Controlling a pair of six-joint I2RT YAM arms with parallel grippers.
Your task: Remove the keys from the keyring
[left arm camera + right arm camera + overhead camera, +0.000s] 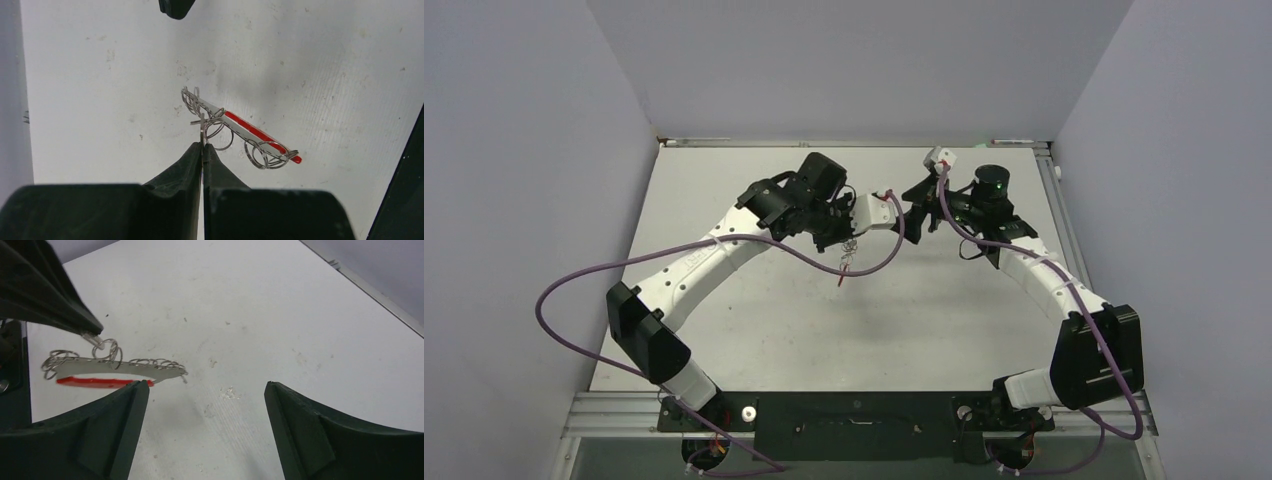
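- Left claw (202,146): tips pressed together on a thin wire loop of the keyring (252,132). The whole cluster hangs from that one pinch point, apparently clear of the surface (325,75), where it can be worked on from the side
- Keyring: suspended between the two claws, over the middle of the surface. Several small wire rings (260,155) are strung along it, and the red strap (95,382) runs lengthwise beneath them in the right wrist view
- Keys: cannot be told one from another in these views. A flat silver-grey blade (100,369) lying along the strap may be one of them, and nothing appears detached yet
- Right claw (205,390): jaws wide apart and holding nothing, with both fingers well short of the free end of the cluster. The spread suits an approach to take that end
- Judged step: one arm serves as a fixed anchor while the other is placed to grasp a key or ring and slide it off. The thin, overlapping wires leave little to bite on, so the likely fault is a slip or a grab of the wrong loop
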